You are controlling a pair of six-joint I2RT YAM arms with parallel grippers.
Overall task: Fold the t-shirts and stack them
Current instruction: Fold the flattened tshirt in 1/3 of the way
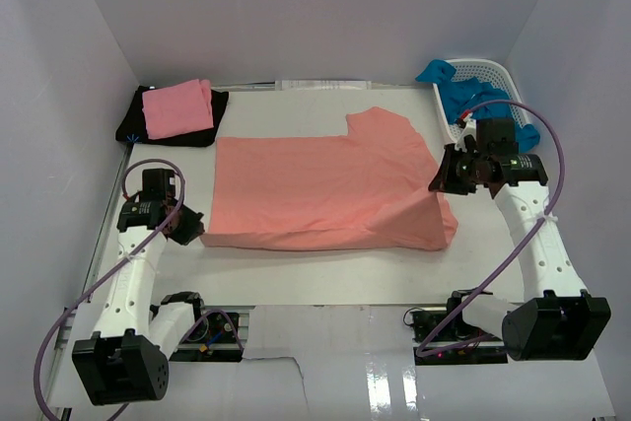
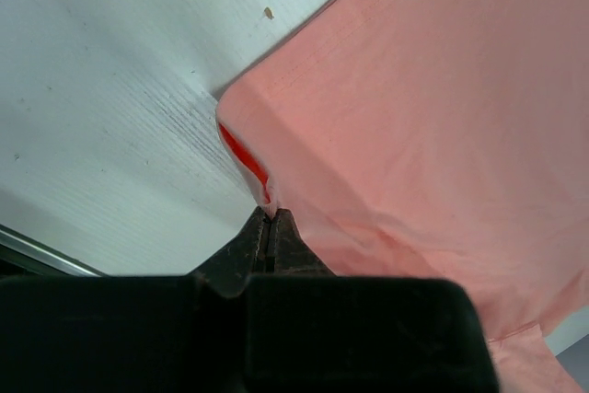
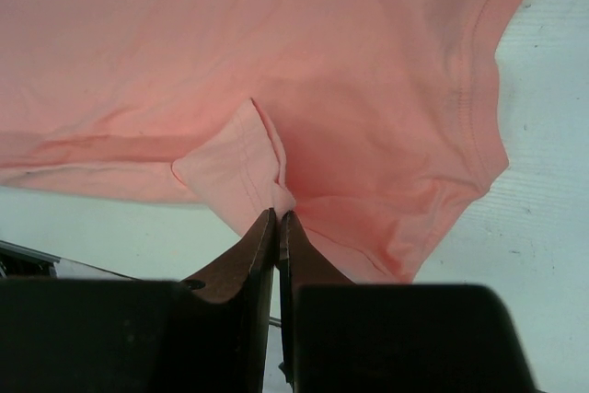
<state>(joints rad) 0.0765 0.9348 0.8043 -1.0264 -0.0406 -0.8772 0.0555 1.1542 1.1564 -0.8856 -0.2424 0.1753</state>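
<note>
A large salmon-coral t-shirt (image 1: 315, 184) lies spread across the middle of the white table, partly folded, with its right end lifted into a ridge. My left gripper (image 1: 197, 230) is at the shirt's near left corner. In the left wrist view its jaws (image 2: 270, 214) are shut on that corner of the salmon cloth (image 2: 442, 117). My right gripper (image 1: 440, 182) is at the shirt's right edge. In the right wrist view it (image 3: 278, 214) is shut on a bunched fold of the shirt (image 3: 322, 62). A folded lighter pink t-shirt (image 1: 177, 108) rests on a black one (image 1: 170, 132) at the back left.
A white lattice basket (image 1: 496, 70) stands at the back right with bright blue t-shirts (image 1: 461, 96) spilling over its rim, just behind the right arm. White walls close in the table on three sides. Purple cables loop off both arms.
</note>
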